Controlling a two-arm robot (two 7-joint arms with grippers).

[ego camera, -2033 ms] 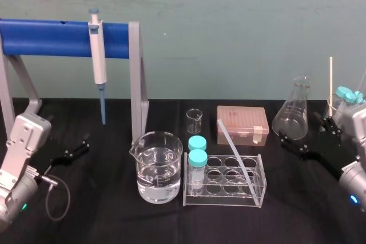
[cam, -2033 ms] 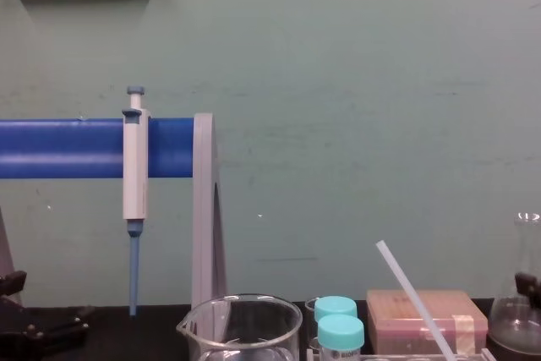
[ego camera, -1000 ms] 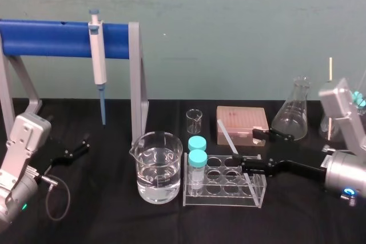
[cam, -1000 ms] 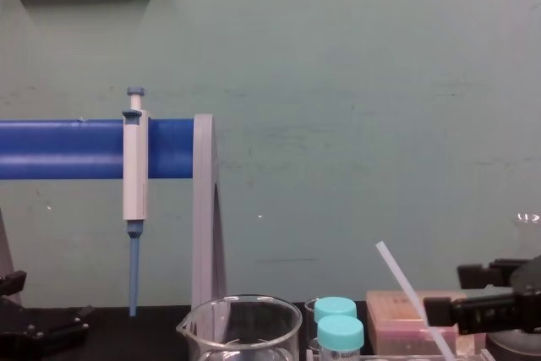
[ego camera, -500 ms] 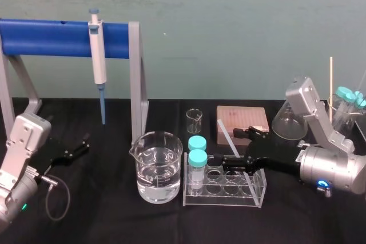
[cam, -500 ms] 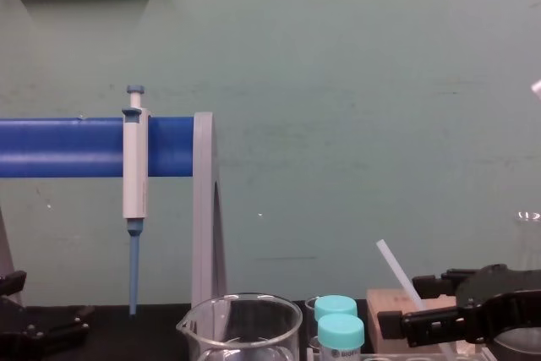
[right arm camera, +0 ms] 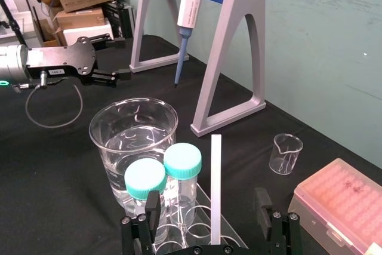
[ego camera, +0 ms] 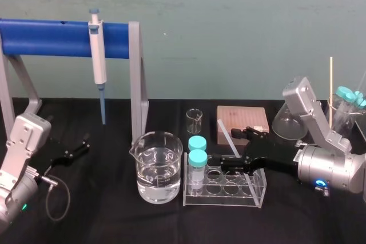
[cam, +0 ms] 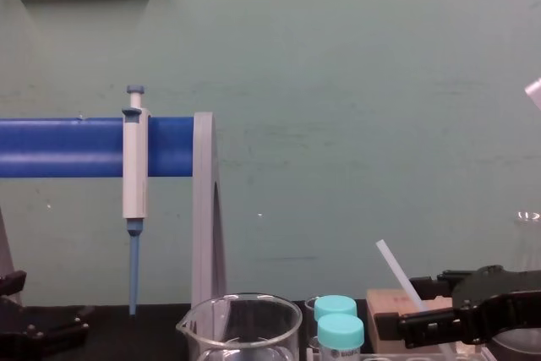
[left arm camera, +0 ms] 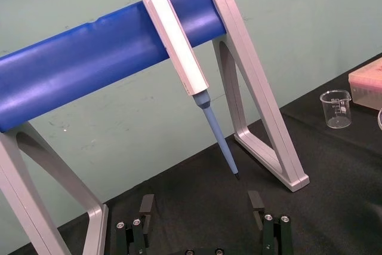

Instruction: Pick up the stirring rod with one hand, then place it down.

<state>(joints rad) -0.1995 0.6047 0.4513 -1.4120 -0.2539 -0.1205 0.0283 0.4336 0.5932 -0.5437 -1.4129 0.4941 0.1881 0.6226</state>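
Note:
The stirring rod [ego camera: 225, 135] is a thin translucent white rod that leans tilted in the clear tube rack [ego camera: 258, 191], its upper end pointing back and left. My right gripper [ego camera: 223, 144] reaches in from the right, open, with one black finger on each side of the rod. The right wrist view shows the rod [right arm camera: 215, 177] standing between the spread fingers of that gripper [right arm camera: 208, 205], apart from both. In the chest view the rod [cam: 392, 263] rises just behind the right gripper [cam: 402, 303]. My left gripper [left arm camera: 200, 202] rests open at the table's left [ego camera: 76, 147], holding nothing.
A beaker of water [ego camera: 159, 167] and two teal-capped tubes [ego camera: 197, 150] stand just left of the rod. The pipette [ego camera: 98, 61] hangs on the blue stand [ego camera: 51, 38]. Behind the rack are a small beaker [ego camera: 194, 120], a pink box [ego camera: 240, 119] and a flask [ego camera: 285, 123].
My right arm has swung in from the table's right to the rack, and its open fingers now stand on both sides of the rod. The left arm has not moved.

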